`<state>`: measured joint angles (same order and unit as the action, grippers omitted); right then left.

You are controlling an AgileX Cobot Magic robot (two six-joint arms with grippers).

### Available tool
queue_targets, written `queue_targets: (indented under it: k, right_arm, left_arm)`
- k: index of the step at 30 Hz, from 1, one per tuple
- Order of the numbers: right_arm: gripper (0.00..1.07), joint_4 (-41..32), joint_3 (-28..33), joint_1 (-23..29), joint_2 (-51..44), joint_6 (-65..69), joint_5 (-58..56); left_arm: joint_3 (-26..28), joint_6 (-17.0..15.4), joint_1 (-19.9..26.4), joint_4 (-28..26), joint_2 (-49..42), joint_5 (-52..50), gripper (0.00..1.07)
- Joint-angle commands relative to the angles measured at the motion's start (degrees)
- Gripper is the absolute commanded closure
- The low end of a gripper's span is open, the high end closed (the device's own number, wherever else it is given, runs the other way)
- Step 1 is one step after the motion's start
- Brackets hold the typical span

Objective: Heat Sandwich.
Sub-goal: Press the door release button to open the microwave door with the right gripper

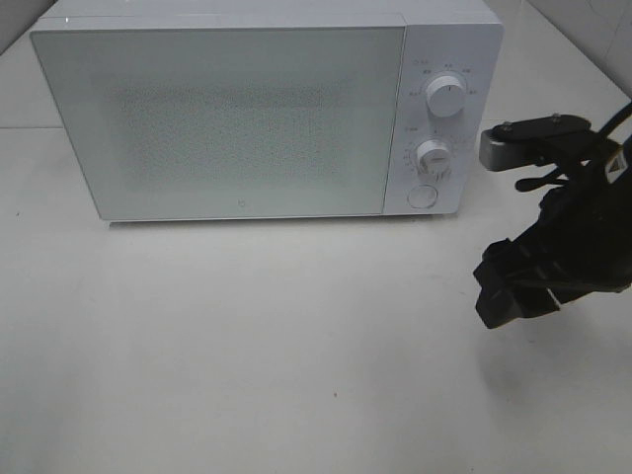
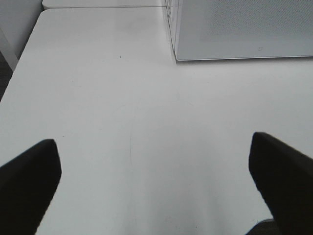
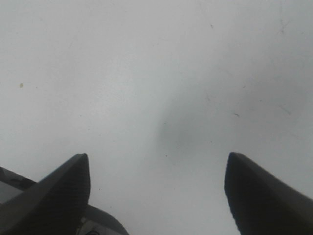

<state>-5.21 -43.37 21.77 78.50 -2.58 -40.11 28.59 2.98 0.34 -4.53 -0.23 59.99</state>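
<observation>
The sandwich is out of view in every frame. A white microwave (image 1: pixel 267 109) stands at the back of the table with its door shut; its lower corner (image 2: pixel 234 34) also shows in the left wrist view. My right gripper (image 1: pixel 513 286) hangs open over the table's right side, in front of and to the right of the microwave's control panel. In the right wrist view its dark fingertips (image 3: pixel 63 191) stand wide apart above bare white surface, nothing between them. My left gripper (image 2: pixel 154 181) is open too, empty, over bare table; it does not show in the exterior view.
The microwave carries two round knobs (image 1: pixel 446 99) and a round button (image 1: pixel 423 197) on its right panel. The white table (image 1: pixel 247 346) runs wide in front of it. The table's left edge (image 2: pixel 19 63) shows in the left wrist view.
</observation>
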Motion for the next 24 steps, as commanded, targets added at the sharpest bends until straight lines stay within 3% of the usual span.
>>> queue_targets:
  k: [1, 9, 24]
  right_arm:
    - [0.33, 1.2, -0.3, -0.3, -5.5, -0.6, -1.9]
    - [0.33, 2.1, -0.2, -0.3, -18.4, -0.7, -3.7]
    - [0.33, 6.9, 7.4, -0.3, -48.8, -0.7, -5.6]
  left_arm:
    - [-0.3, -0.2, 0.2, -0.3, -0.7, -0.6, 0.07]
    - [-0.3, -0.2, 0.2, -0.3, -0.7, -0.6, 0.07]
    - [-0.3, -0.2, 0.2, -0.3, -0.7, -0.6, 0.07]
